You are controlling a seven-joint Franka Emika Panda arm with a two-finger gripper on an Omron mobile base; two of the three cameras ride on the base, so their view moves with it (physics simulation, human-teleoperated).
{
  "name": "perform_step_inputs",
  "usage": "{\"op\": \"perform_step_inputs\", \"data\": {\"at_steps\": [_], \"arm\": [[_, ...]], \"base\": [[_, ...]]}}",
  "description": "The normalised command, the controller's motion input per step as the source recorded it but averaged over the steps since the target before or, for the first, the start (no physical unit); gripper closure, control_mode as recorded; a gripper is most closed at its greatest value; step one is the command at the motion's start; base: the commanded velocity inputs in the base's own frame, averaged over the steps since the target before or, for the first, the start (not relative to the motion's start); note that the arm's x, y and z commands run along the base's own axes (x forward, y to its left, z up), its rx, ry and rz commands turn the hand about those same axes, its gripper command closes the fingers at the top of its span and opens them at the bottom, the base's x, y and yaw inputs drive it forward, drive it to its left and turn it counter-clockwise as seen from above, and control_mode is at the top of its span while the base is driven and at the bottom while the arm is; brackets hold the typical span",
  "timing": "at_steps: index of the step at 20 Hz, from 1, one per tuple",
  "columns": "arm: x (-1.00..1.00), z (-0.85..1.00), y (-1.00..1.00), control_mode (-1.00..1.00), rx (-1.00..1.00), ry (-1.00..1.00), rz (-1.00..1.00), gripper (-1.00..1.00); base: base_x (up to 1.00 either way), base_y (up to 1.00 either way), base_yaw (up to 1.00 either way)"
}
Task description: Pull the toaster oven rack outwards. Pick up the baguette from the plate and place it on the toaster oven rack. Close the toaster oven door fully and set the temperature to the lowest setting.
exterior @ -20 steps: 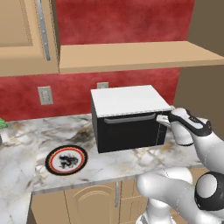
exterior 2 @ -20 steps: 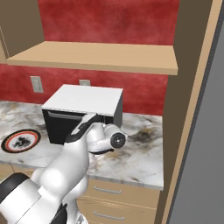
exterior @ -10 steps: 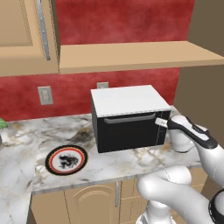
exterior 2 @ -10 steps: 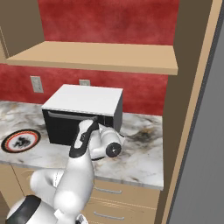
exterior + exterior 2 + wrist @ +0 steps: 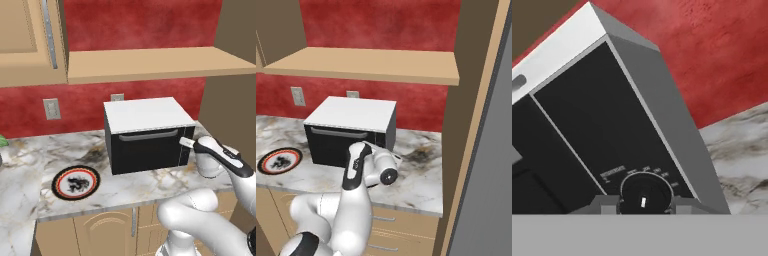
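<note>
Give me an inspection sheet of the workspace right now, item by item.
Surface: marble counter, grey-veined.
Job's things: toaster oven with toaster oven door closed; plate left of it, no bread on it; round dial on the control strip.
Clutter: something green and a dark object at the counter's left edge.
Gripper: gripper shut, fingertips astride the dial.
Cables: nothing seen.
Surroundings: red wall, wall outlet, wooden shelf above, cabinets.

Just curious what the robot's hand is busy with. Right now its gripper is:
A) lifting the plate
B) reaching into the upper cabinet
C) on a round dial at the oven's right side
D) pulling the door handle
C: in the hand view the gripper flanks the dial on the toaster oven.
</note>
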Motion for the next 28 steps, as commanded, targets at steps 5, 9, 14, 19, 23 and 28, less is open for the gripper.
{"op": "perform_step_inputs", "data": {"at_steps": [5, 9, 14, 19, 23, 28], "arm": [[0.00, -0.05, -0.30, -1.00, -0.44, -0.28, 0.23, 1.00], [0.00, -0.11, -0.32, -1.00, -0.52, -0.29, 0.25, 1.00], [0.03, -0.19, -0.30, -1.00, -0.65, -0.09, 0.28, 1.00], [0.18, -0.13, -0.20, -1.00, -0.79, 0.06, 0.27, 1.00], [0.29, -0.01, -0.22, -1.00, -0.83, 0.23, 0.27, 1.00], [0.36, 0.00, -0.26, -1.00, -0.81, 0.33, 0.27, 1.00]], "base": [[0.00, 0.00, 0.00], [0.00, 0.00, 0.00], [0.00, 0.00, 0.00], [0.00, 0.00, 0.00], [0.00, 0.00, 0.00], [0.00, 0.00, 0.00]]}}
